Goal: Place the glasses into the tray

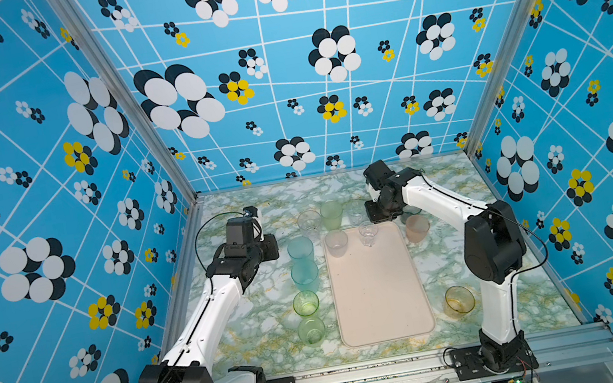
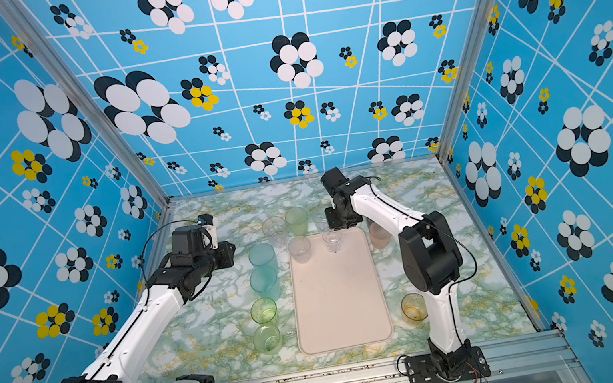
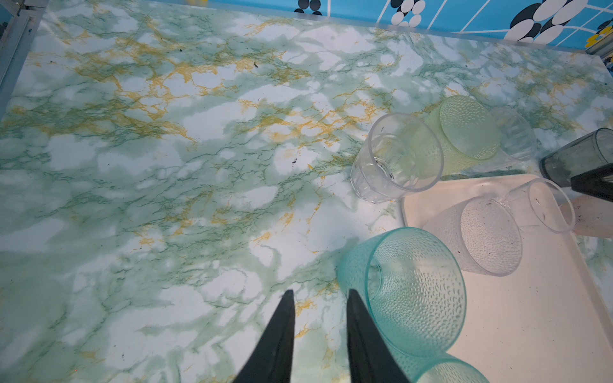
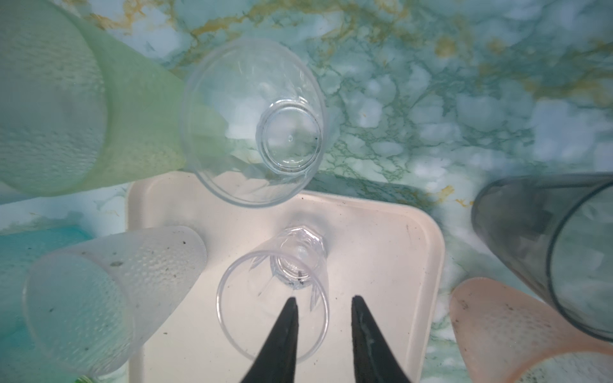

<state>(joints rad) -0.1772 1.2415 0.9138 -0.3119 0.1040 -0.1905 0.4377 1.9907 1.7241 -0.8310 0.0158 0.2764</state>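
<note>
Small clear faceted tumbler (image 4: pixel 282 275) stands on the cream-pink rectangular tray's (image 4: pixel 381 248) far end. Right gripper (image 4: pixel 324 300) apart at its rim; left gripper (image 3: pixel 320 293) apart, empty. Only the right wrist view shows its hexagonal base.

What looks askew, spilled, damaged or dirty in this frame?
Nothing looks tipped, spilled or broken. One oddity: dark specks dot the tray, the frosted tumbler on it, and the base of the small clear glass beside it.
</note>
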